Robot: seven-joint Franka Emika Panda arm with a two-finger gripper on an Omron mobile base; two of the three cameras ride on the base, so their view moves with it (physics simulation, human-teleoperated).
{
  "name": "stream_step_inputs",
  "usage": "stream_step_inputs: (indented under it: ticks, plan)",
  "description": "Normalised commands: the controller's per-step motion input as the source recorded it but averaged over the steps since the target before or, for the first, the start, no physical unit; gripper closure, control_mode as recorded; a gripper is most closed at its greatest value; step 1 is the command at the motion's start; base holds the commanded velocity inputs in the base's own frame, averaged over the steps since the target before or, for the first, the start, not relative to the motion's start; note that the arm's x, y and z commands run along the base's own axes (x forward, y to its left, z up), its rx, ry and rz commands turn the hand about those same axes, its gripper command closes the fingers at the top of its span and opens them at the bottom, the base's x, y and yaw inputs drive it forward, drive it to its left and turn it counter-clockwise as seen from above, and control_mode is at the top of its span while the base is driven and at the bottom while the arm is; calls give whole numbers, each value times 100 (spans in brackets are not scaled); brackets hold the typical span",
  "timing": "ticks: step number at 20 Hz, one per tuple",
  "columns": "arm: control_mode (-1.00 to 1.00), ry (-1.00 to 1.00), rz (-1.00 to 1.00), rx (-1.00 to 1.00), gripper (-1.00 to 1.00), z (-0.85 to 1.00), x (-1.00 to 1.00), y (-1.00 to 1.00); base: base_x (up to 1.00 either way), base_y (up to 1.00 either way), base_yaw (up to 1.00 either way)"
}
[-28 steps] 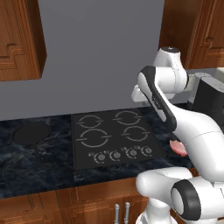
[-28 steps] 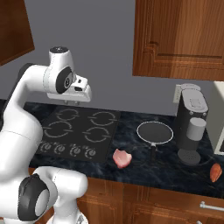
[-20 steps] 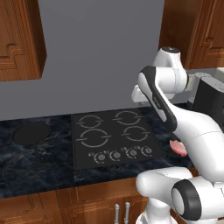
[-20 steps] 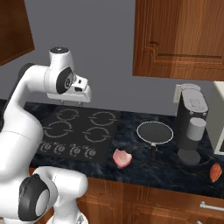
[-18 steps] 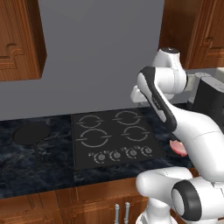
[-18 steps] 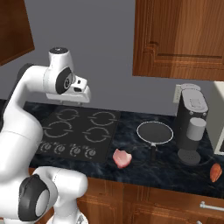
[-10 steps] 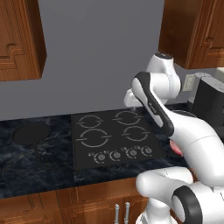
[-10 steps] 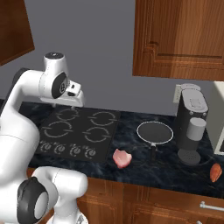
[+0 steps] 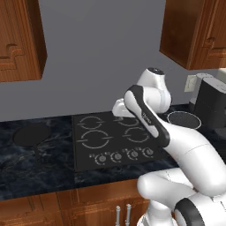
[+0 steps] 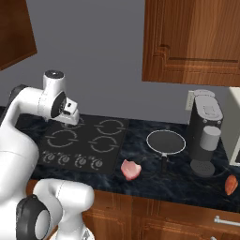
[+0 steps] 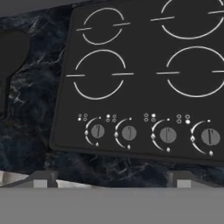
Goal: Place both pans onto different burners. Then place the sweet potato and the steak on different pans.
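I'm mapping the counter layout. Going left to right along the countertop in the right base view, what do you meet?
Cooktop with its four burners → steak → silver-rimmed pan → coffee machine → sweet potato.

1. The left base view is looking forward and down from behind the arm, on its left side, over the cooktop and the dark counter.
2. The right base view is facing the same cooktop from behind the arm, on its right side.
3. The hand view is looking almost straight down, close over the cooktop and its knobs.
4. All three views are sharing the cooktop.
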Motion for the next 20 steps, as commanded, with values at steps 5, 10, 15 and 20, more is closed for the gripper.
stream_step_inputs:
  ticks: [5,10,15,20]
  plan:
    - [-100,0,0,2,-100,-35,0,66,0,0,0]
    - [-100,0,0,0,-100,-31,0,67,0,0,0]
    - [-100,0,0,0,-100,-29,0,64,0,0,0]
    - [-100,0,0,0,-100,-24,0,62,0,0,0]
